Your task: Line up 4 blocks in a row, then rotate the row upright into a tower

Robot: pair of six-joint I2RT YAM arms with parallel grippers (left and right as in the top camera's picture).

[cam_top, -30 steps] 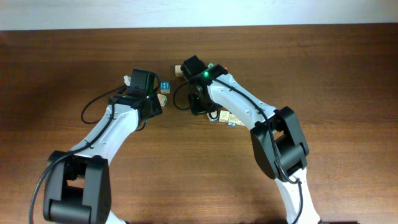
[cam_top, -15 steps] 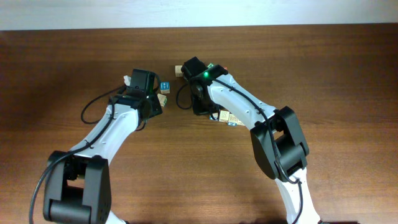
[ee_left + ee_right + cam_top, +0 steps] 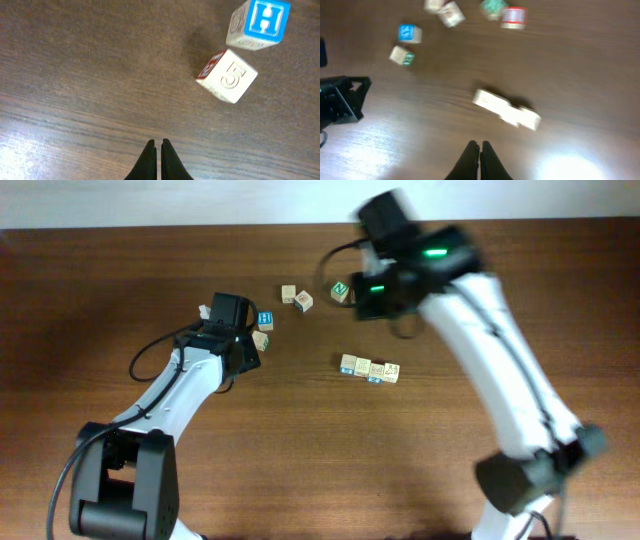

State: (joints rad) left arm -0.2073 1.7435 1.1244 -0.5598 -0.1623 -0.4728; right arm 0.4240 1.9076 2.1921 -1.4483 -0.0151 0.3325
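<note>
**A:** From overhead, where are they?
**B:** The four blocks (image 3: pixel 369 368) lie in a touching row on the tabletop (image 3: pixel 120 270), right of centre. The left arm (image 3: pixel 190 380) reaches in beside an H cube (image 3: pixel 265 319). The right arm (image 3: pixel 480 330) is a blur, well apart from the row.
**A:** Left wrist?
**B:** The left fingers (image 3: pixel 150 162) are pressed together and empty. The H cube (image 3: pixel 260 22) and a 5 cube (image 3: pixel 227 75) sit ahead of them. The row isn't in view.
**A:** Right wrist?
**B:** It's blurred, but the right fingers (image 3: pixel 470 162) are together, holding nothing, with the row (image 3: pixel 506 111) ahead of them.
**A:** How will they handle?
**B:** Light, rigid wood, I'd judge, with smooth faces that are apt to skid or tip. Pinch two opposite flat faces squarely. The neighbours touch, so only the long sides look free.
</note>
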